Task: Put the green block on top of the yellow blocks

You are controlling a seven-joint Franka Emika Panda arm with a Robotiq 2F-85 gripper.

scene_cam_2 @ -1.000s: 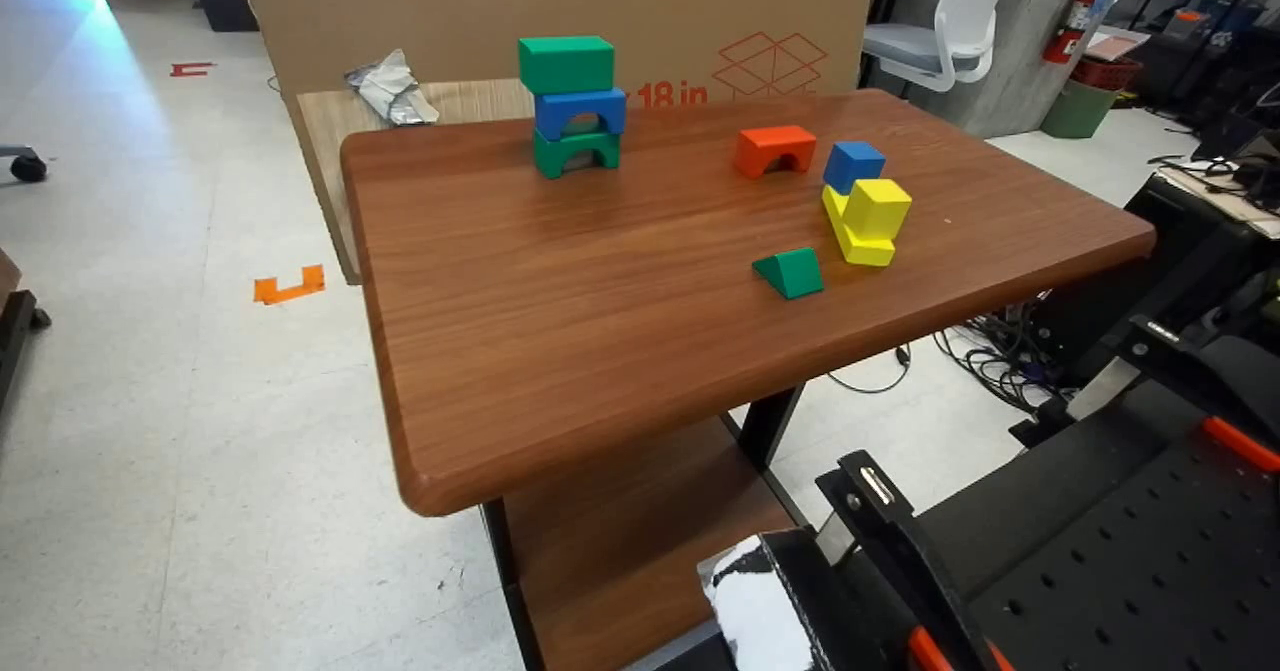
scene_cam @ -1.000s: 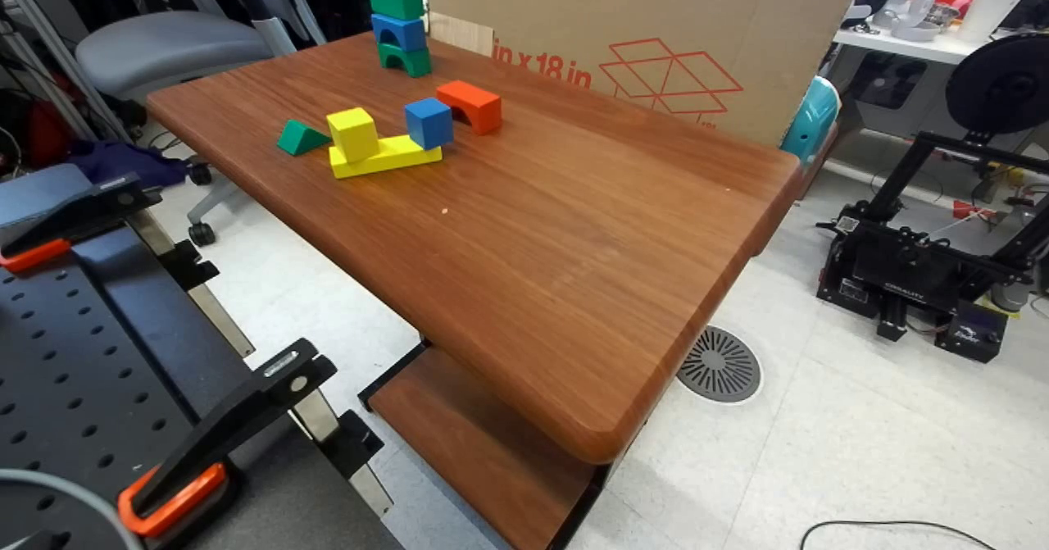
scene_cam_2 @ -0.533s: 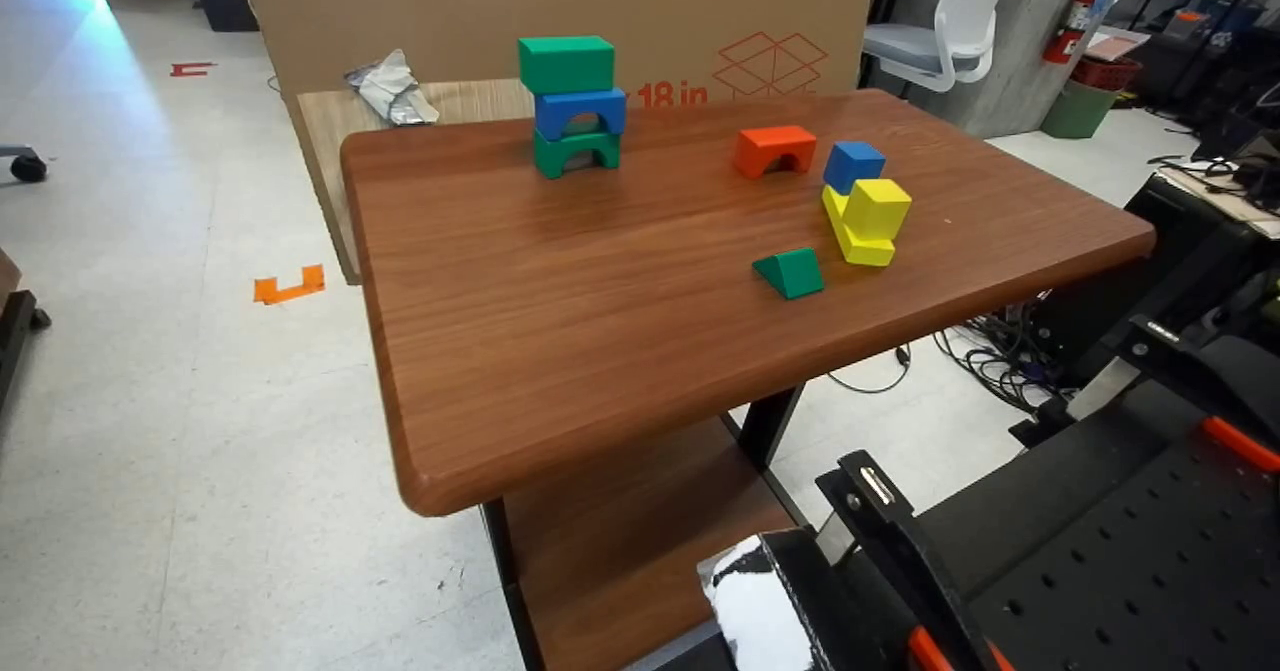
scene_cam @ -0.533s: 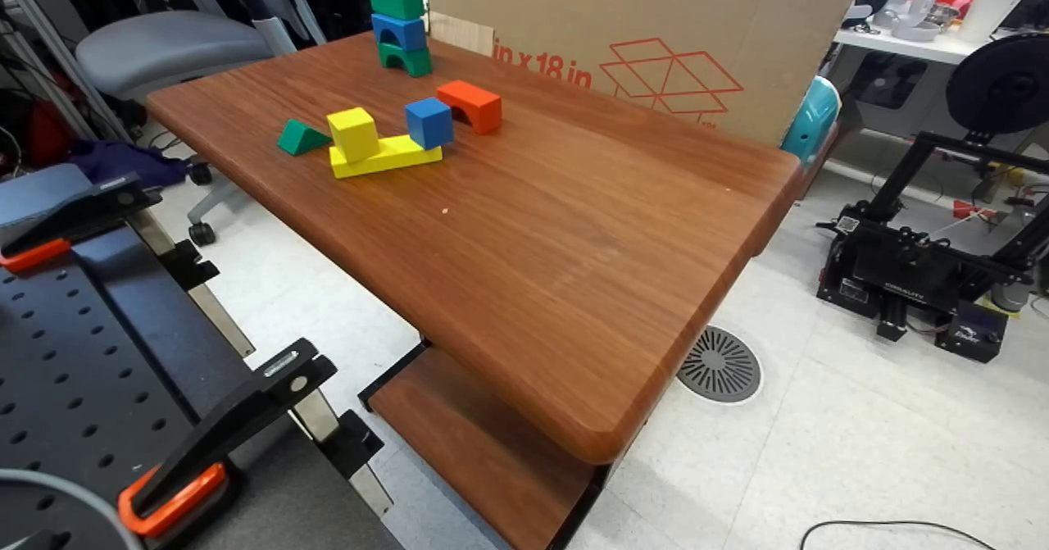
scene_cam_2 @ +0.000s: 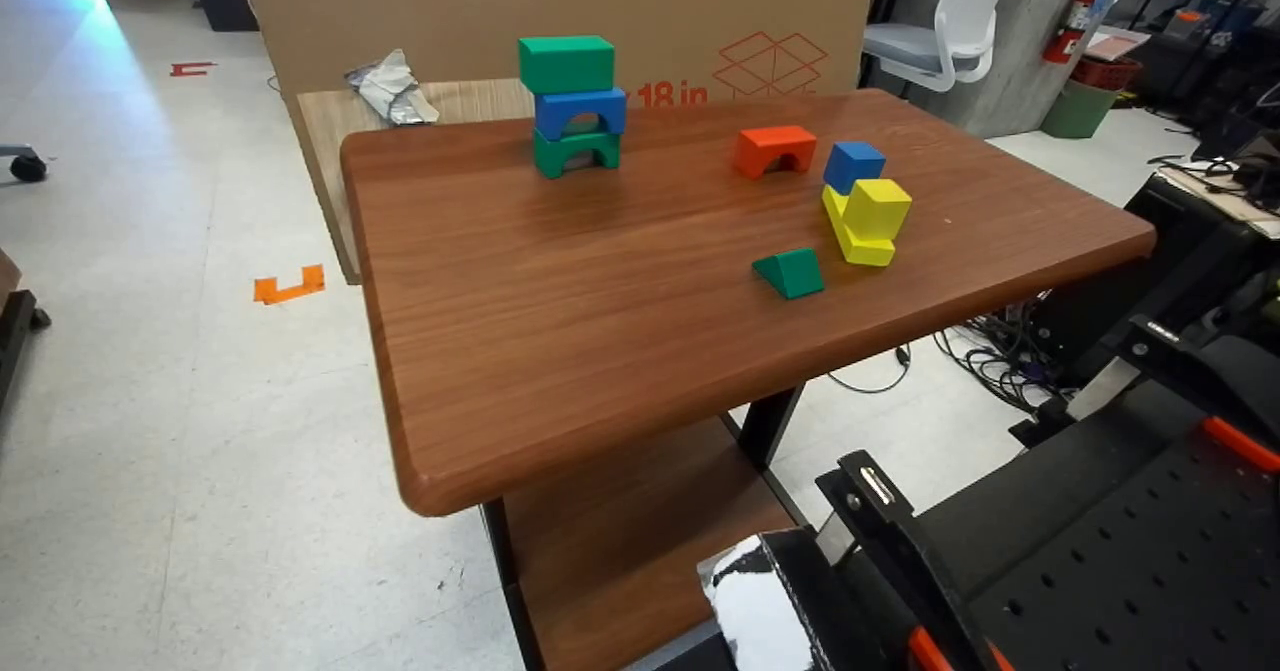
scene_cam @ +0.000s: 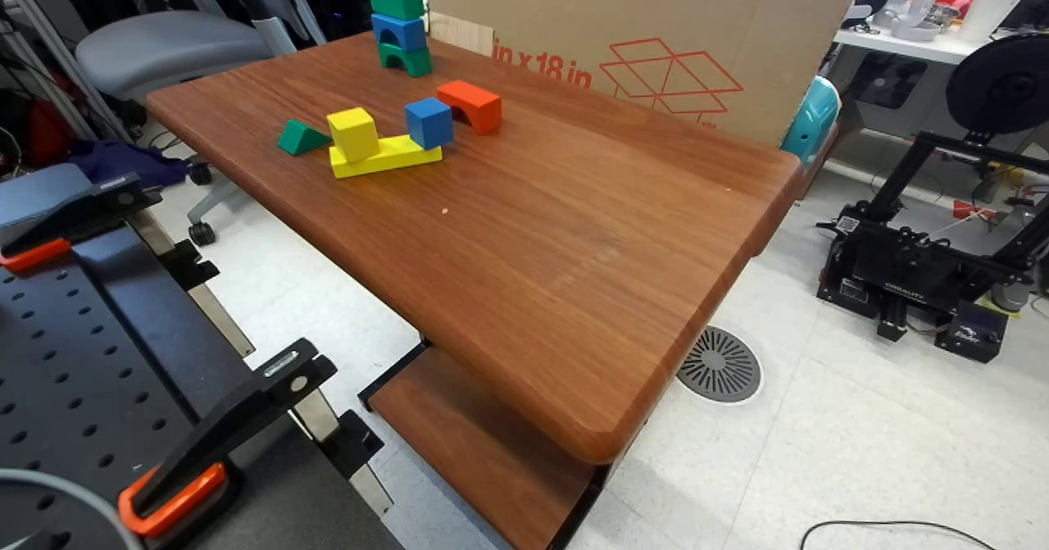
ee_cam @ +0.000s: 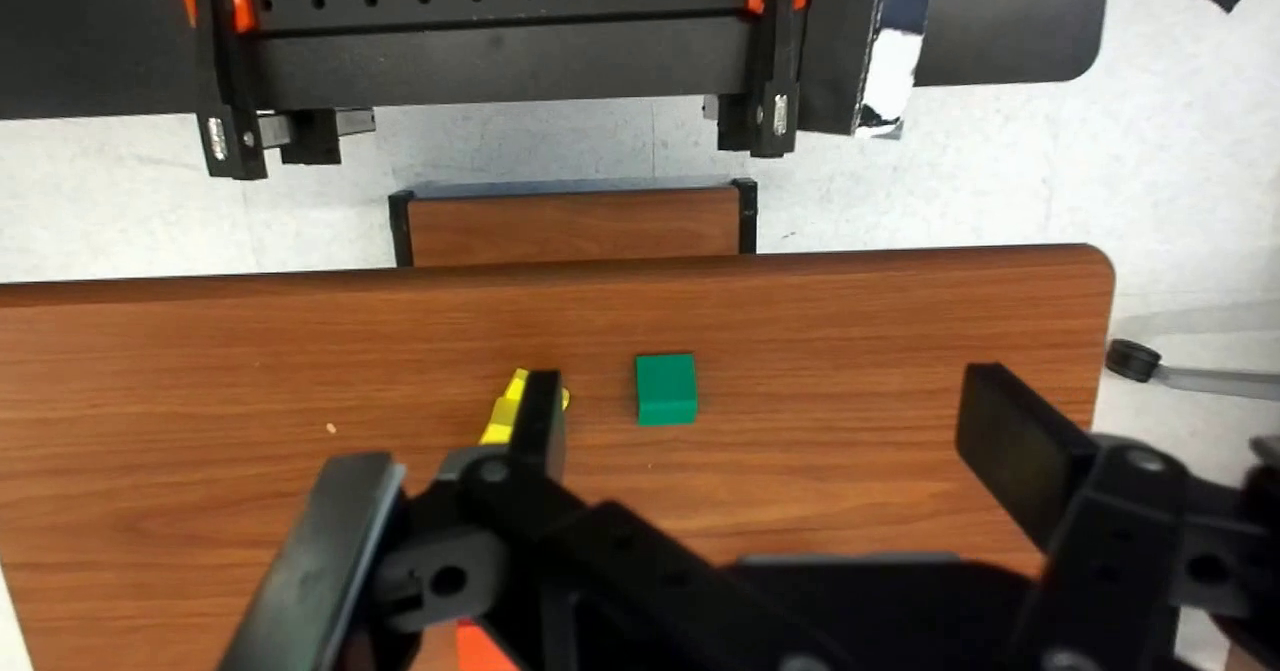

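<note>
The green block point(scene_cam: 301, 138) is a small wedge lying on the table beside the yellow blocks; it also shows in an exterior view point(scene_cam_2: 790, 273) and in the wrist view point(ee_cam: 667, 389). The yellow blocks point(scene_cam: 386, 159) are a long low bar with a yellow cube point(scene_cam_2: 877, 209) on one end. In the wrist view the yellow blocks point(ee_cam: 503, 419) are partly hidden by a finger. My gripper point(ee_cam: 765, 371) is open and empty, high above the table. The green block appears between its fingers, nearer the left one. The gripper is out of both exterior views.
A blue cube point(scene_cam: 429, 123) appears to rest on the bar's other end. An orange-red arch point(scene_cam_2: 776, 150) stands near it. A green-and-blue tower point(scene_cam_2: 567, 101) stands at the table's point(scene_cam_2: 560, 351) far edge, before a large cardboard box point(scene_cam_2: 400, 11). Black clamps point(ee_cam: 775, 71) sit on the robot's bench.
</note>
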